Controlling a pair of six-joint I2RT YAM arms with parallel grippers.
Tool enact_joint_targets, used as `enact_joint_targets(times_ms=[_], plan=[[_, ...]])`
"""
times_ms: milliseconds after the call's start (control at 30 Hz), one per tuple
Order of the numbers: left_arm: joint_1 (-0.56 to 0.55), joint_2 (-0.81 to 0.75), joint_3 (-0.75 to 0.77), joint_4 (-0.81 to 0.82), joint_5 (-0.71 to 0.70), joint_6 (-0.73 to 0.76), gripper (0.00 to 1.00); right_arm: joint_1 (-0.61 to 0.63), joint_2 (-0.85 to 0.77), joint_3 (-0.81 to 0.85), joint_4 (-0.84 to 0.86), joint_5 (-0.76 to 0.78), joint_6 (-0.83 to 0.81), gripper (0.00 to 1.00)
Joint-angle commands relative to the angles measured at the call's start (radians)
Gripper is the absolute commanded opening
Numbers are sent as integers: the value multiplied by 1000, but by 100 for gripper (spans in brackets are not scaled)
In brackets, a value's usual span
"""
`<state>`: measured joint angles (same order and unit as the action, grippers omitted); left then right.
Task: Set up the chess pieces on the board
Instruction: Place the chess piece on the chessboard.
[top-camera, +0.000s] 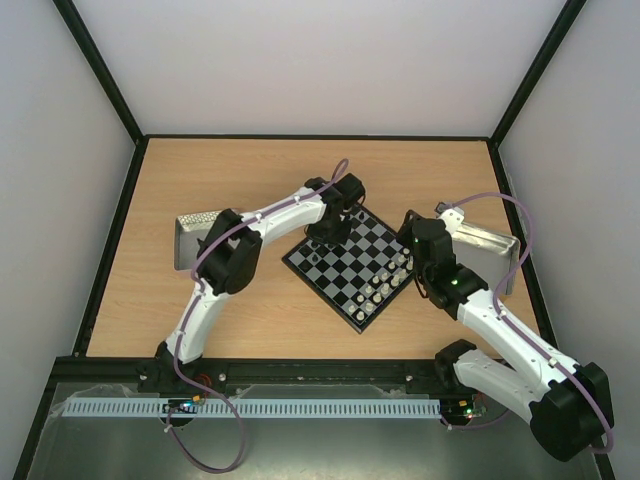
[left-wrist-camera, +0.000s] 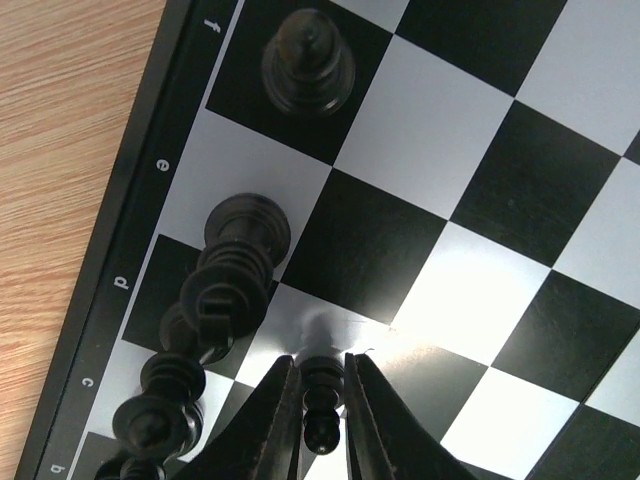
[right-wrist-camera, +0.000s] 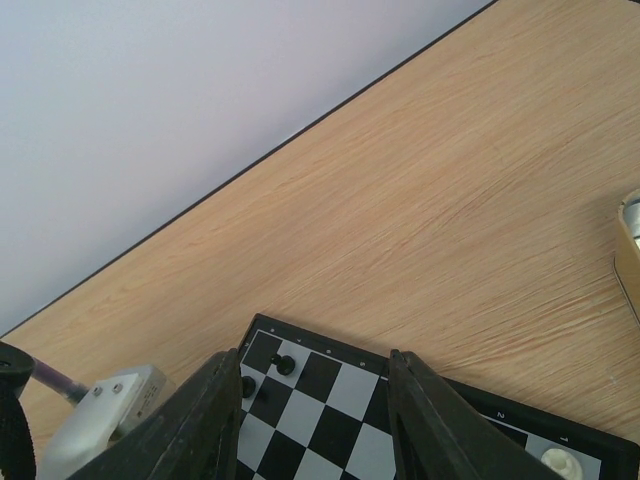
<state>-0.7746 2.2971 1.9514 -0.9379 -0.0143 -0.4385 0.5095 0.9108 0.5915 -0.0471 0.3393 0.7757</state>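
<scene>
The board lies turned like a diamond in the middle of the table. My left gripper reaches down at its far left edge. In the left wrist view its fingers are shut on a black pawn that stands on a light square of the board. Beside it runs a row of black pieces, and another black piece stands further along the rim. White pieces line the board's near right edge. My right gripper hovers open there, with nothing between its fingers.
A shiny metal tray stands left of the board and another to the right. The right wrist view shows a board corner with two black pawns, a white piece and bare wooden table beyond.
</scene>
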Motion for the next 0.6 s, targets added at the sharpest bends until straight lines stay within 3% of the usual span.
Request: enact_joint_targets(times_ms=[0, 300, 567], plan=[[10, 31, 27, 3, 22, -2, 15, -3, -2, -10, 7, 18, 16, 39], [14, 3, 29, 12, 32, 0, 24, -3, -5, -7, 4, 14, 16, 39], [20, -158, -10, 20, 50, 7, 34, -3, -9, -3, 7, 0, 22, 39]])
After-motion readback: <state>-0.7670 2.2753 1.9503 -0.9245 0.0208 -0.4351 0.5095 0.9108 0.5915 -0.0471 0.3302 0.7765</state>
